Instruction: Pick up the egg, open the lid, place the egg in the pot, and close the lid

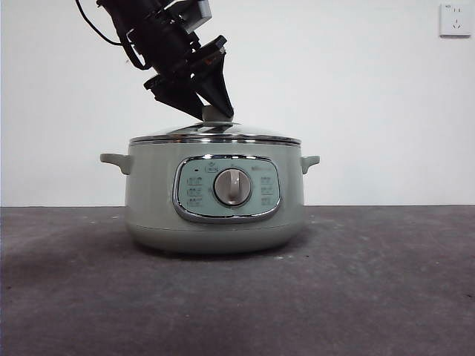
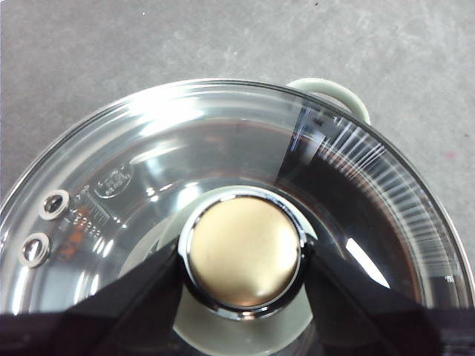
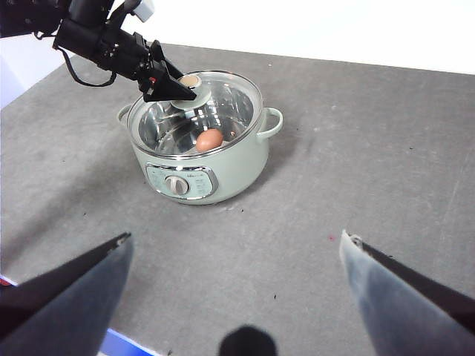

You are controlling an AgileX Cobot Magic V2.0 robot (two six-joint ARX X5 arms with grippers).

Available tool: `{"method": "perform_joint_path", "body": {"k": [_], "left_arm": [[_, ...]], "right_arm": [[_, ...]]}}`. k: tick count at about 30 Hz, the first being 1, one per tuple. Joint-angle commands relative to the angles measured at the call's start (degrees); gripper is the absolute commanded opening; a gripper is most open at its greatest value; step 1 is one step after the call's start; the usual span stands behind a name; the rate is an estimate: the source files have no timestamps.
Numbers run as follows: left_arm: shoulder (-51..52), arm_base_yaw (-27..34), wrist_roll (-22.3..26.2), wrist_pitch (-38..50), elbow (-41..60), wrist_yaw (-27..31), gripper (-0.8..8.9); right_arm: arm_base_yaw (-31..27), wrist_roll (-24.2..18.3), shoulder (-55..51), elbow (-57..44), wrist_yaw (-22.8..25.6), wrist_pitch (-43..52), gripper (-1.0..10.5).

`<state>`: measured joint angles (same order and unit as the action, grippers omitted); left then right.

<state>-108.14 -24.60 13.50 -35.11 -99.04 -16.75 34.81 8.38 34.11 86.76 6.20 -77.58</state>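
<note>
We are seeing the left gripper (image 1: 215, 111) slanting down, its 2 jaws clasping the lid (image 1: 215, 135)'s knob (image 2: 245, 252), while the right gripper (image 3: 237, 256) is hanging wide open.

Plain white wall (image 1: 356, 89) in the bg w/ a white wall socket (image 1: 454, 18) up in the top right corner. Tabletop (image 1: 371, 282) is dark grey, kinda speckled/matte. Light's soft and even, just a faint shadow on the table.
</note>
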Motion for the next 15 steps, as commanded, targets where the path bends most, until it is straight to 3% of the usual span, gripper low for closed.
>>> {"method": "perform_joint_path", "body": {"k": [1, 9, 11, 13, 15], "left_arm": [[-0.6, 0.0, 0.8, -1.9, 0.1, 1.8, -0.06], [-0.6, 0.0, 0.7, -4.3, 0.1, 1.8, 0.13], [-0.6, 0.0, 0.6, -4.5, 0.1, 1.8, 1.22], [-0.6, 0.0, 0.1, -4.5, 0.1, 1.8, 3.33], [-0.6, 0.0, 0.0, -4.5, 0.1, 1.8, 4.84]], "right_arm": [[0.0, 0.4, -0.2, -0.4, 0.3, -1.5, 4.7], [0.0, 0.4, -0.2, -0.4, 0.3, -1.6, 4.7], [0.0, 0.4, -0.2, -0.4, 0.3, -1.5, 4.7], [0.0, 0.4, -0.2, -0.4, 0.3, -1.5, 4.7], [0.0, 0.4, -0.2, -0.4, 0.3, -1.6, 4.7]]}}
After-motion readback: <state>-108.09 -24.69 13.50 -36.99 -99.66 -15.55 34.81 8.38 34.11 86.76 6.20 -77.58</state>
